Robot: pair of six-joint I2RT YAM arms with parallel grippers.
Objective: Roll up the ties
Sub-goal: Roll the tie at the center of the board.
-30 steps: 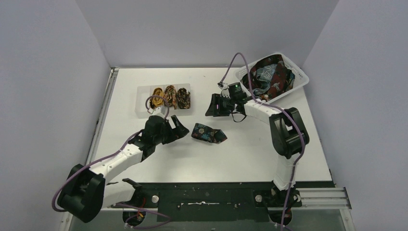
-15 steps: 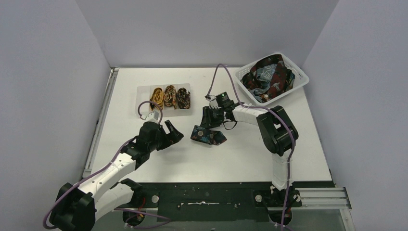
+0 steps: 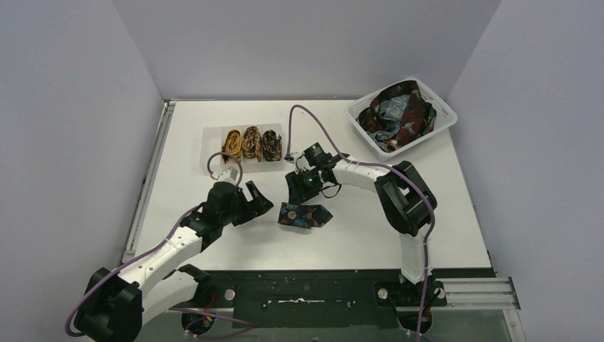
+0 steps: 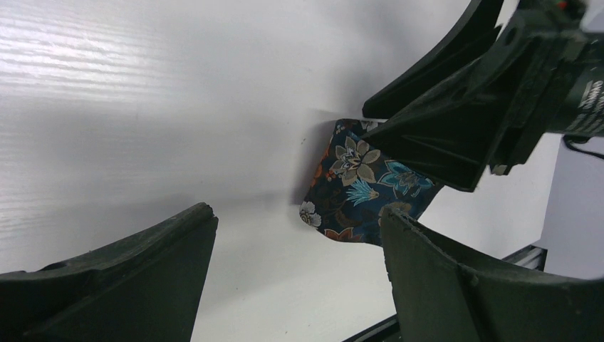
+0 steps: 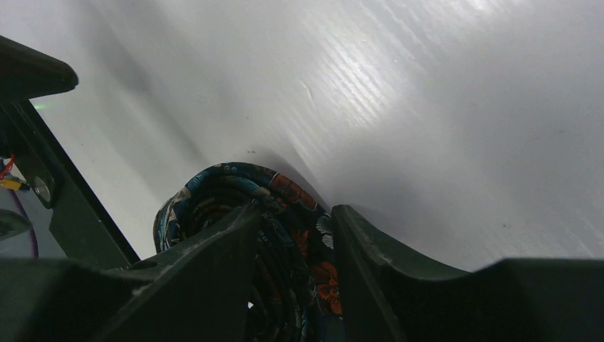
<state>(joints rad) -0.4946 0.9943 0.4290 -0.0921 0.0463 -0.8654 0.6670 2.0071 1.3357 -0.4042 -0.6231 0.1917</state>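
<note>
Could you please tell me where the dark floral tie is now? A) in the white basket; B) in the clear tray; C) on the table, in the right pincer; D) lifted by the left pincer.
C: the dark floral tie lies on the table, the right pincer pinching its coil, the left pincer open beside it.

No text, number or brand can be read in any view. In the left wrist view, a few small white marks sit on the black wrist housing of the right arm [image 4: 588, 92], but they are too blurred and too close to the frame edge to make out. The rolled tie [image 4: 358, 182] on the surface [image 4: 178, 107] bears only a flower print.
</note>
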